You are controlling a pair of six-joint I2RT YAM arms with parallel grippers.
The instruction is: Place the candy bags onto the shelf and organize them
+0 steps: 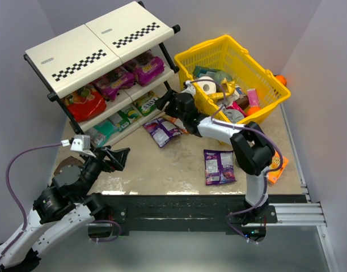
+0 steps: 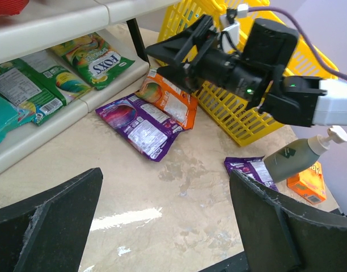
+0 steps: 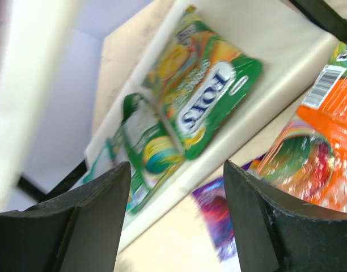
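The shelf point(image 1: 77, 54) stands at the back left. Red point(image 1: 85, 102), purple point(image 1: 114, 82) and magenta point(image 1: 145, 67) candy bags lie on its middle tier. Teal point(image 1: 102, 131) and green point(image 1: 145, 103) bags lie on the bottom tier. In the right wrist view the green bag point(image 3: 202, 102) lies flat on that tier. My right gripper point(image 1: 164, 103) hovers open just in front of it, holding nothing. Below it an orange bag point(image 2: 168, 99) and a purple bag point(image 2: 142, 127) lie on the table. Another purple bag point(image 1: 219, 167) lies nearer. My left gripper point(image 2: 165, 173) is open and empty.
A yellow mesh basket point(image 1: 270, 93) with mixed items stands at the back right, close behind my right arm. A grey pump bottle point(image 2: 298, 156) and a small orange box point(image 2: 307, 184) sit near the right edge. The shelf's black frame post point(image 2: 136, 37) stands beside the green bag.
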